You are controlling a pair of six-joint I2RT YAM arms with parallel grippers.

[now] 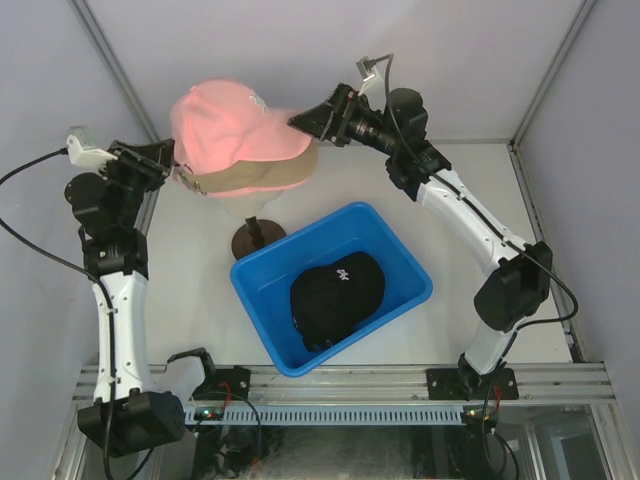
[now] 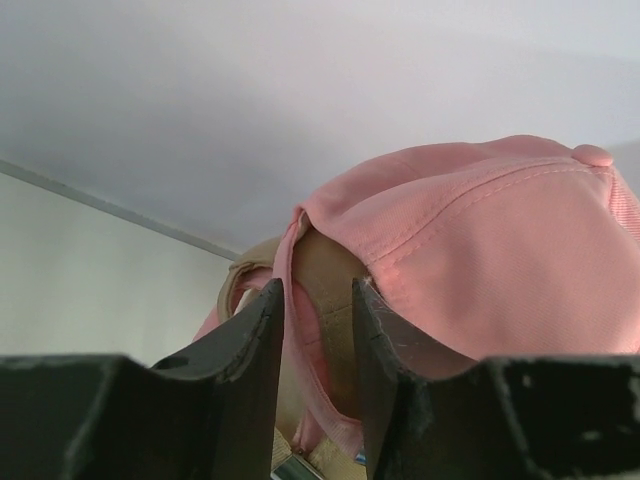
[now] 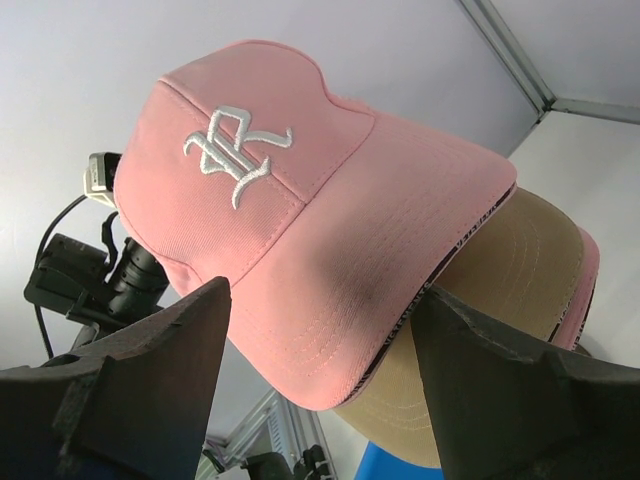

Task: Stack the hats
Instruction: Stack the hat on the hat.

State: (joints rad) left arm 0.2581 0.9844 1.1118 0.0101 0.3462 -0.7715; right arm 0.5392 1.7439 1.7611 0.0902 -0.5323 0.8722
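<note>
Top-down; wrists close, seemingly sharing pink hat (image 1: 235, 125)

A blue plastic bin (image 1: 405, 262) sits at an angle on a white worktop (image 1: 190, 300), near the middle and slightly right. Just beyond its far left corner stands a smooth beige mannequin head (image 1: 252, 206) on a round dark brown base (image 1: 258, 240). Pale grey walls (image 1: 300, 50) enclose the worktop on three sides, with slanting metal frame posts (image 1: 112, 62) in the far corners. A slotted aluminium rail (image 1: 350, 382) runs along the near edge.
</note>
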